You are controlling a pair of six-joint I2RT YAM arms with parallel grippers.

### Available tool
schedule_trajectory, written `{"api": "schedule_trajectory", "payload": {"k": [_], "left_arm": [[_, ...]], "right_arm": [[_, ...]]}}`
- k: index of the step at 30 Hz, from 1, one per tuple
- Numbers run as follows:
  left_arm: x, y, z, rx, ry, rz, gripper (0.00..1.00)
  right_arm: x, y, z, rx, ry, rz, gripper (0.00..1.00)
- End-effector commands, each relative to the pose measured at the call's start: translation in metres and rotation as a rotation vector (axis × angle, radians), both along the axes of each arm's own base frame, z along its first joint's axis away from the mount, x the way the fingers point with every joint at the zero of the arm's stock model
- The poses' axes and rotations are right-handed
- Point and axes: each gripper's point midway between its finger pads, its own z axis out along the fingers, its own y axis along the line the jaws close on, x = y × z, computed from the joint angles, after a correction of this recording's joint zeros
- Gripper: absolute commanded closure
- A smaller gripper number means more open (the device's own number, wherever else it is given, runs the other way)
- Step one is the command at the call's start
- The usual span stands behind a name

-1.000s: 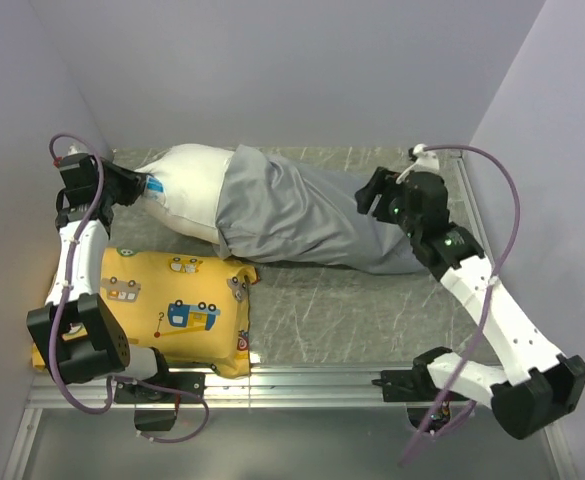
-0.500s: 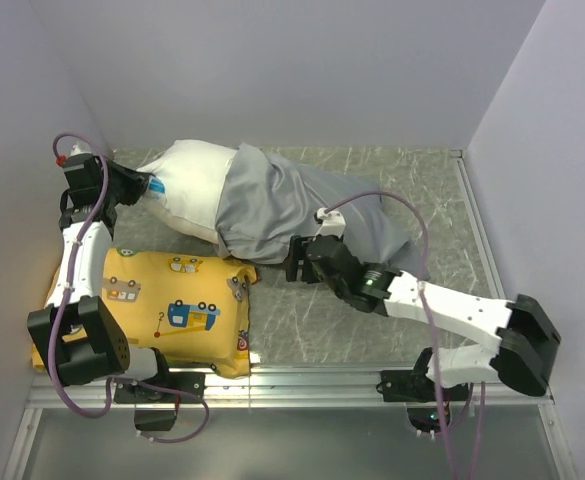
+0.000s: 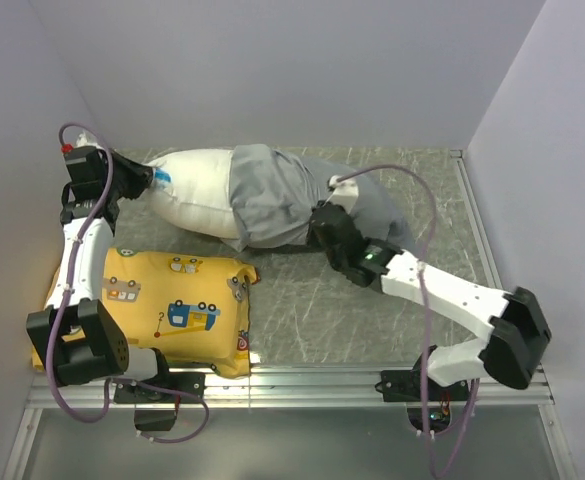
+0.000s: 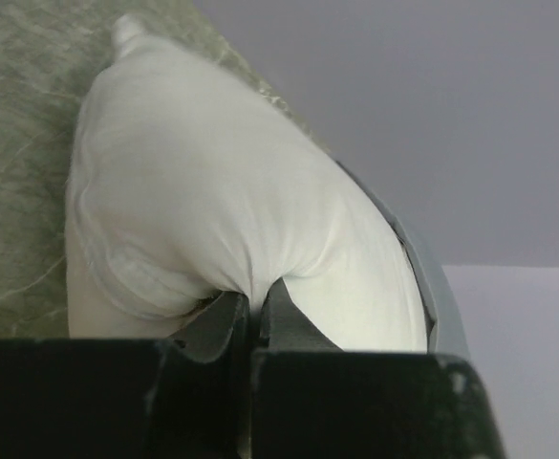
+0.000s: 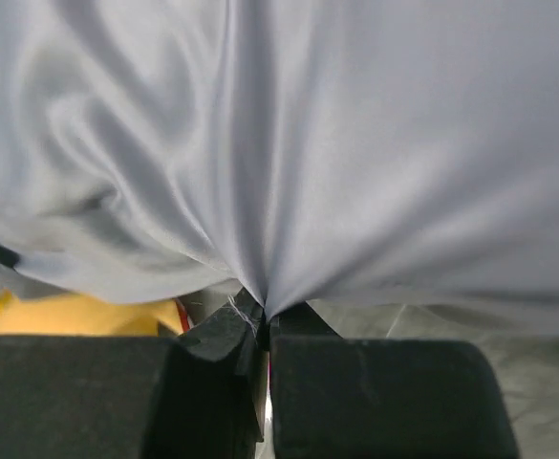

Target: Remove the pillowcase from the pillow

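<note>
The white pillow (image 3: 197, 192) lies at the back of the table, its left half bare. The grey pillowcase (image 3: 272, 200) covers its right half and trails to the right. At the pillow's left end, my left gripper (image 3: 150, 182) is shut on a pinch of the white fabric (image 4: 212, 210); its closed tips (image 4: 253, 304) show in the left wrist view. My right gripper (image 3: 317, 228) is shut on the pillowcase's near edge, with grey cloth (image 5: 308, 143) bunching into the closed tips (image 5: 265, 320).
A yellow cushion (image 3: 167, 305) with cartoon vehicle prints lies at the front left, close below the pillow. Grey walls close in the back and both sides. A metal rail (image 3: 302, 378) runs along the near edge.
My right arm swung from the far right across to the pillowcase's near edge and its gripper shut on the grey cloth. The pillowcase has bunched up to the left. The left gripper kept its hold.
</note>
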Motion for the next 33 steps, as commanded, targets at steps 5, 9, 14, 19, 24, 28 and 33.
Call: {"api": "schedule_trajectory", "payload": {"k": [5, 9, 14, 19, 24, 28, 33], "left_arm": [[0.001, -0.022, 0.099, 0.14, -0.25, -0.09, 0.84], [0.008, -0.023, 0.11, 0.142, -0.266, -0.079, 0.59], [0.027, -0.045, 0.103, 0.122, -0.259, -0.16, 0.25], [0.027, -0.076, 0.09, 0.152, -0.244, -0.249, 0.15], [0.012, -0.099, 0.055, 0.158, -0.185, -0.298, 0.12], [0.011, -0.098, 0.012, 0.178, -0.071, -0.256, 0.11], [0.008, -0.078, -0.023, 0.207, 0.034, -0.145, 0.11]], "right_arm": [[-0.005, -0.053, 0.22, 0.102, -0.367, -0.051, 1.0], [0.025, -0.056, 0.245, 0.09, -0.342, -0.017, 1.0], [0.117, -0.046, 0.159, 0.073, -0.105, -0.002, 1.0], [0.17, -0.036, 0.027, 0.054, 0.131, -0.017, 1.0], [0.197, -0.045, -0.011, 0.025, 0.2, -0.046, 0.77], [0.201, -0.053, 0.04, 0.005, 0.113, -0.057, 0.35], [0.178, -0.064, 0.111, 0.036, 0.004, -0.055, 0.29]]}}
